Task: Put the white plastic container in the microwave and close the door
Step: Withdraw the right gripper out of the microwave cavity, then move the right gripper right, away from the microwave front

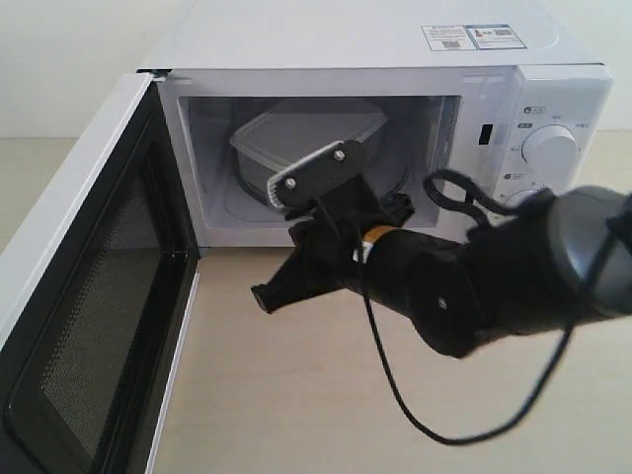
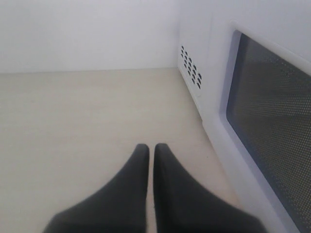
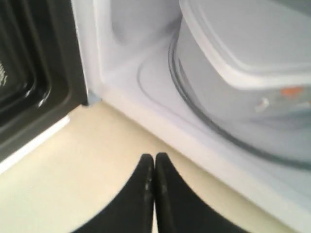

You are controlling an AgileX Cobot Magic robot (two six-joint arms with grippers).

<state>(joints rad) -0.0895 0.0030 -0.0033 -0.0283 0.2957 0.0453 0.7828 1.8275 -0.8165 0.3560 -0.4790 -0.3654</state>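
The white plastic container point(image 1: 306, 138) sits inside the open microwave point(image 1: 355, 39) on the glass turntable point(image 3: 204, 124); its lid is on and its side shows close up point(image 3: 243, 53). The door point(image 1: 89, 296) stands swung wide to the left, black inner frame facing the cavity. My right gripper point(image 1: 265, 296) hovers low over the table just outside the opening, shut and empty point(image 3: 154, 156). My left gripper point(image 2: 151, 146) is shut on nothing, above the table beside the door's outer window point(image 2: 272, 121); the exterior view does not show it.
The right arm's black body and a looping cable point(image 1: 395, 395) hang over the pale wooden table point(image 1: 286, 415) in front of the oven. Two white dials point(image 1: 550, 150) sit on the control panel at right. Vent holes point(image 2: 192, 68) mark the microwave's side wall.
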